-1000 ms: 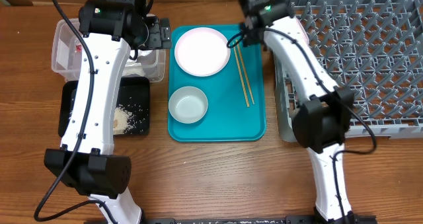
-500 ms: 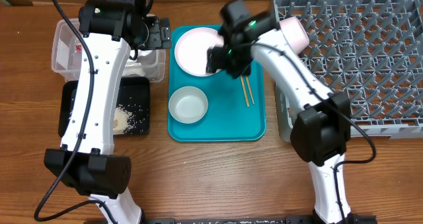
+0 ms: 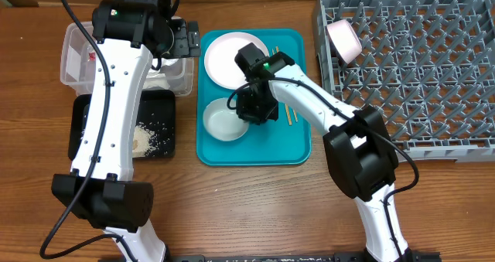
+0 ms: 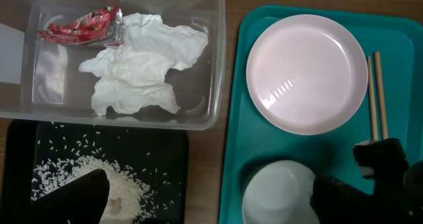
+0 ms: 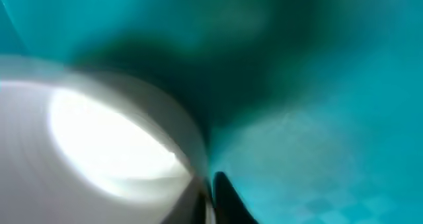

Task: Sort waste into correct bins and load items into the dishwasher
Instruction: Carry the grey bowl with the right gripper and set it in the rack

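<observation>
On the teal tray (image 3: 255, 150) lie a pale pink plate (image 3: 224, 57), a white bowl (image 3: 219, 124) and two chopsticks (image 3: 289, 116). My right gripper (image 3: 249, 111) is down at the bowl's right rim and shut on it. The right wrist view shows the bowl (image 5: 99, 138) blurred, its rim pinched at the gripper (image 5: 208, 191). My left gripper (image 3: 182, 42) hovers open over the clear tub (image 3: 73, 53). That tub holds a red wrapper (image 4: 82, 24) and napkins (image 4: 142, 62). Rice (image 4: 122, 184) lies in the black tray (image 3: 158, 107).
The grey dish rack (image 3: 418, 69) fills the right side, with a pale bowl-like dish (image 3: 343, 39) lying at its left end. In the left wrist view the plate (image 4: 307, 72), bowl (image 4: 277, 194) and chopsticks (image 4: 375, 92) show on the tray.
My right arm swung from the tray's far end down to the white bowl, and its jaws closed on the rim. The left arm has not moved.
</observation>
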Robot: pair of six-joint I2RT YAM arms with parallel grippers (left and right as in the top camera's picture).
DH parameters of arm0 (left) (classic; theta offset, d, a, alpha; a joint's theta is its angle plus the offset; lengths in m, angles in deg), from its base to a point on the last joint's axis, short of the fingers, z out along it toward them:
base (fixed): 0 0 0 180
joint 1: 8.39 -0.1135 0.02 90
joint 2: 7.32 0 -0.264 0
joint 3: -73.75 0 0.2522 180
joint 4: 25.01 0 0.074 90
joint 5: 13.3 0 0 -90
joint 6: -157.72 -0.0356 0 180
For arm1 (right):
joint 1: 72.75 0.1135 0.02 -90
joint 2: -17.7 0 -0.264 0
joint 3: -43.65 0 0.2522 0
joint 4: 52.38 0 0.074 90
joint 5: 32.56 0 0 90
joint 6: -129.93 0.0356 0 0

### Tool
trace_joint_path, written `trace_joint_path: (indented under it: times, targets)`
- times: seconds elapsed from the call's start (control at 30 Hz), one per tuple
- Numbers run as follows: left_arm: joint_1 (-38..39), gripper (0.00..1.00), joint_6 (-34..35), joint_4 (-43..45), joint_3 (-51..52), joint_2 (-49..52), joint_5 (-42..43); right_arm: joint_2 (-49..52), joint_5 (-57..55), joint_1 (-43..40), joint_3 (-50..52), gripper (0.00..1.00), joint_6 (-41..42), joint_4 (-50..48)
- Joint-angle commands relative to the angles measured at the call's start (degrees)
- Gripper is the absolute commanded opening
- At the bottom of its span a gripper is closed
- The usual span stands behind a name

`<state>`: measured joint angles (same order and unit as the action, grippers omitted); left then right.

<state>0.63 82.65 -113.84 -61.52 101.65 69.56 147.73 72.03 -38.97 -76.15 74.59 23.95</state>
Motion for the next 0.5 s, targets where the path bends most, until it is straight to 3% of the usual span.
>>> trace_joint_path:
  times: [0.0, 0.27, 0.47]
  targets:
    - [0.1, 1.0, 1.0, 0.1, -0.8, -1.0, -0.4, 0.1, -2.6, -0.4, 0.1, 0.04, 0.9, -0.2]
    - [0.1, 1.0, 1.0, 0.1, -0.8, -1.0, -0.4, -3.8, -3.2, -5.0, -3.0, 0.04, -4.8, 6.2]
    - [0.1, 1.0, 0.9, 0.1, -0.8, -1.0, -0.4, -15.9, -15.2, -11.1, -8.5, 0.04, -6.2, 16.1]
